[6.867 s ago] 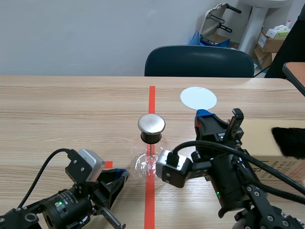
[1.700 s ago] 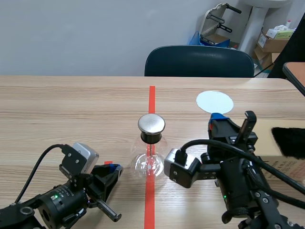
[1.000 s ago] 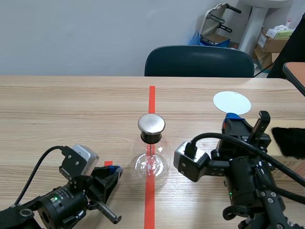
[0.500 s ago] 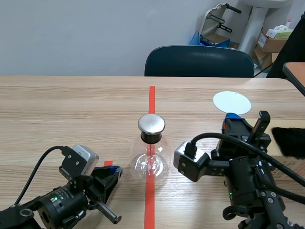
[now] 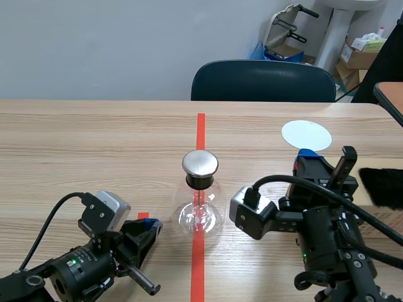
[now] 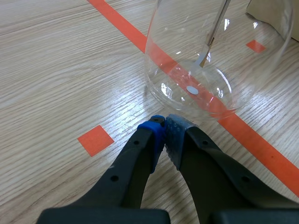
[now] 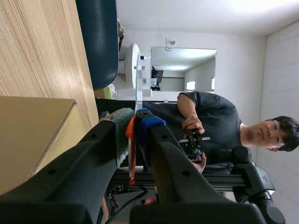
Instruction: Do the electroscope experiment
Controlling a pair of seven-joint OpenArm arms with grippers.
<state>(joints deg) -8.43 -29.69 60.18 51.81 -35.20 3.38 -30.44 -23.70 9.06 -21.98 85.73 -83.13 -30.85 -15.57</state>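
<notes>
Scene: shows electroscope (image 5: pixel 200 204) on tabletop (image 5: pixel 94 138), white disc (image 5: pixel 306 134) well apart at its 2 o'clock | Left wrist: finds left jaws closed, empty, electroscope ahead at 1 o'clock; could knock it by creeping forward | Right wrist: finds right jaws gripping white disc; could slip.

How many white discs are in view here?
1. The white disc sticks up from the right gripper, which is shut on its handle, to the right of the electroscope. No other shows, though part of the scene is blocked.
</notes>
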